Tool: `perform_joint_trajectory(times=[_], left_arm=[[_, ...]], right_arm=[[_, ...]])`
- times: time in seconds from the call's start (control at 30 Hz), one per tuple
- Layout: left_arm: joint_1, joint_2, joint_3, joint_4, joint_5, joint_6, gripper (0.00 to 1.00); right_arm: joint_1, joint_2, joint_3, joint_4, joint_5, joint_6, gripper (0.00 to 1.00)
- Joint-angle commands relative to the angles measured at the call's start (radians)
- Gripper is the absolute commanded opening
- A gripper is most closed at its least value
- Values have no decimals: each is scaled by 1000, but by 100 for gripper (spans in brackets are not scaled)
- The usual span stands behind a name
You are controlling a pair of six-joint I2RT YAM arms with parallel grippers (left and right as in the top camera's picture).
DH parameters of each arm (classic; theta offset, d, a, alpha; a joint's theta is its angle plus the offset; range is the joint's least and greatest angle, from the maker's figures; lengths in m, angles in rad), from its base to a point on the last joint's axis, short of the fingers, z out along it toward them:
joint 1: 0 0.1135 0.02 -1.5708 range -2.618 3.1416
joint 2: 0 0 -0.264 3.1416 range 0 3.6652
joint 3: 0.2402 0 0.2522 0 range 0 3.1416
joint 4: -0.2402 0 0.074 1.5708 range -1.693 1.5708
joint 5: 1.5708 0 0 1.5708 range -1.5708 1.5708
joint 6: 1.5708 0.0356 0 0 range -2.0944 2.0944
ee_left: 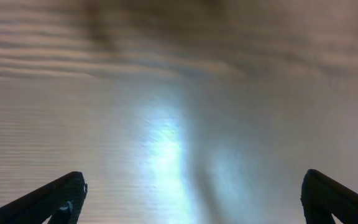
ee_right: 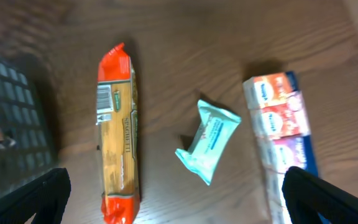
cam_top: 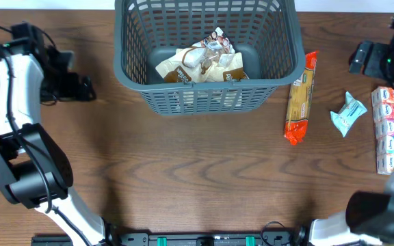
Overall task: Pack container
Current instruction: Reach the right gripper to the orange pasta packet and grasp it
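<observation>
The table [cam_top: 183,171] holds the container [cam_top: 204,100] between left hand [cam_top: 81,88] and right hand [cam_top: 360,59].

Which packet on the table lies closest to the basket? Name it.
The long orange-ended spaghetti packet, just beside the basket's wall; the teal pouch and the multicoloured strip of packs lie farther right.

Wooden table [cam_top: 183,171] (dark, grained)

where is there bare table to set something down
Widest bare wood: in front of the basket, toward the near edge. A smaller strip lies between the basket's left wall and the left arm. Crowded: right of the basket, where pasta packet, teal pouch and tissue pack lie close.
</observation>
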State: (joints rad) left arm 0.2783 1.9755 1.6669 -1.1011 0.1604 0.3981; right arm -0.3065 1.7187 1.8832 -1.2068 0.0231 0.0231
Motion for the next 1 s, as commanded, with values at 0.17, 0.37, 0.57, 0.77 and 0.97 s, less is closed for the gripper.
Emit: perform_joint_trajectory(times=[0.17, 0.37, 0.57, 0.77, 0.97], left_arm=[[-63, -1, -25, -20, 16, 67, 99], [-75, -1, -25, -51, 16, 100, 99], [-75, -1, -25, -66, 16, 99, 99], [-75, -1, -25, -66, 16, 99, 99], [-75, -1, -25, -64, 16, 99, 99]], right_arm=[[-2, 159, 11, 44, -65, 97, 99], [37, 260, 11, 75, -66, 97, 99], [79, 332, 10, 111, -66, 97, 99], [113, 396, 10, 109, -68, 97, 99], [154, 435, 0, 111, -77, 120, 99]])
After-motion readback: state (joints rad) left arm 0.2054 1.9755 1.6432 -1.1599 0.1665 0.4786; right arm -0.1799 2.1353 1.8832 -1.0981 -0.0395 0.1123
